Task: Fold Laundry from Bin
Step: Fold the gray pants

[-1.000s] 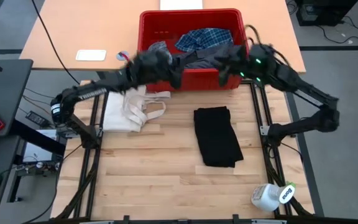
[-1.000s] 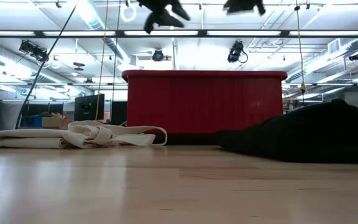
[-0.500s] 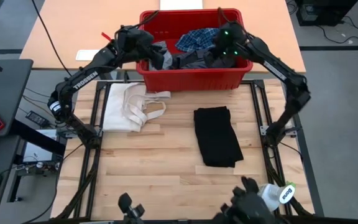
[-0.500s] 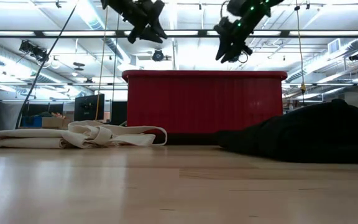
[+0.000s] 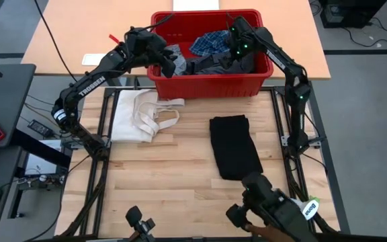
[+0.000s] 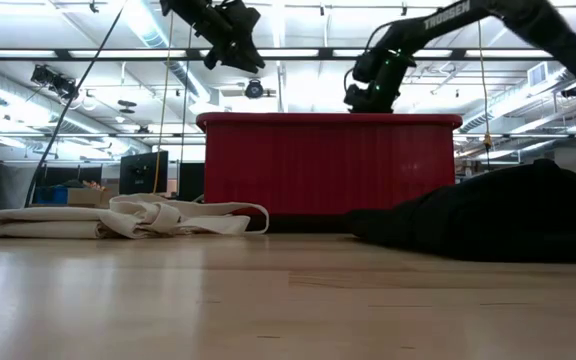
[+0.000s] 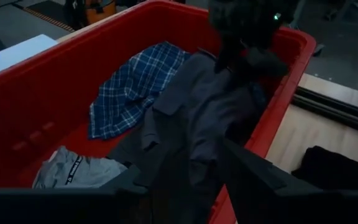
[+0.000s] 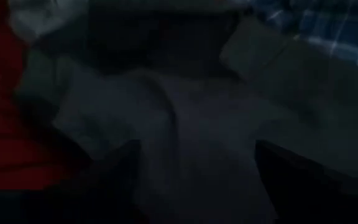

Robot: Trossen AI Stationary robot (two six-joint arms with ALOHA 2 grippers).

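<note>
Right tool (image 5: 236, 48): in bin (image 5: 210, 86), frame top centre, fingers spread over dark grey garment (image 7: 191, 118), gripping nothing.
Left tool (image 5: 168, 65): at bin's left end, opening unclear.

I see the red bin (image 5: 210, 86) crowded: my right gripper (image 5: 234, 48) sits low over the dark grey garment (image 7: 191, 124), fingers spread, and my left gripper (image 5: 168, 62) hangs at the bin's left end. On the table, bare wood lies between the cream cloth (image 5: 140, 115) and the folded black garment (image 5: 235, 146).
</note>
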